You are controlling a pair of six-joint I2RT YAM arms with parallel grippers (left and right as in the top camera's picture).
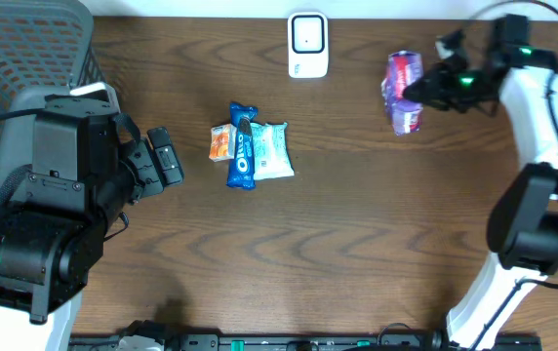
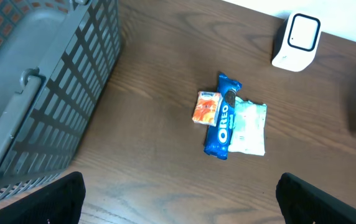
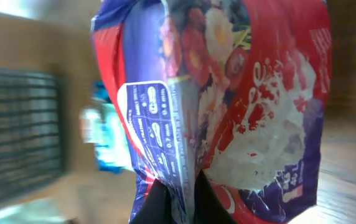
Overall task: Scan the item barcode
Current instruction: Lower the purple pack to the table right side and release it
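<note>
Our right claw point(image 1: 423, 91) is clenched on one edge of the purple snack bag point(image 1: 404, 93), we judge so that a printed face can be turned to the white scanner point(image 1: 307, 44) standing beyond the bag from the claw. Our left claw point(image 1: 167, 156) hangs spread wide and empty, with the cookie pack point(image 1: 243, 146) ahead of it. The bag fills much of the right wrist view, the background blurred, and we cannot find a barcode or tell whether the bag clears the surface point(image 1: 357, 244).

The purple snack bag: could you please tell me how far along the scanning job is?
Done: the right gripper is shut on the purple bag. In hand: it holds the bag right of the white scanner. Left: showing its barcode to the scanner; the Oreo pack, orange packet and pale packet lie mid-table.
</note>
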